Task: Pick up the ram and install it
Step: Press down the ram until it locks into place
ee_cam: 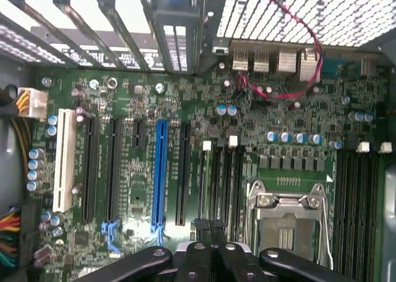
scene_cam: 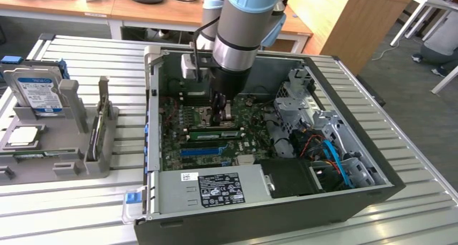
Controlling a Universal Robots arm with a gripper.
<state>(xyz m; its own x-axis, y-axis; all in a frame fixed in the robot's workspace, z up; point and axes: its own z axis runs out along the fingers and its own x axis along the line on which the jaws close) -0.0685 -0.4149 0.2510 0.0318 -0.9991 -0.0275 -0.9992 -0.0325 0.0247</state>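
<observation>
Exterior view: the gripper (scene_cam: pixel 221 112) is down inside the open computer case (scene_cam: pixel 372 194), fingers pressed together (holding nothing). A green ram (scene_cam: pixel 212 133) stick lies on the motherboard (scene_cam: pixel 247 124) just at the gripper's 6 o'clock.

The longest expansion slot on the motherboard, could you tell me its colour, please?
Blue; the long expansion slot shows best in the wrist view.

Gripper (scene_cam: pixel 222 112) fingertips perhaps hidden behind arm (scene_cam: pixel 239 28), motherboard (ee_cam: pixel 185 170) edges cropped.
</observation>
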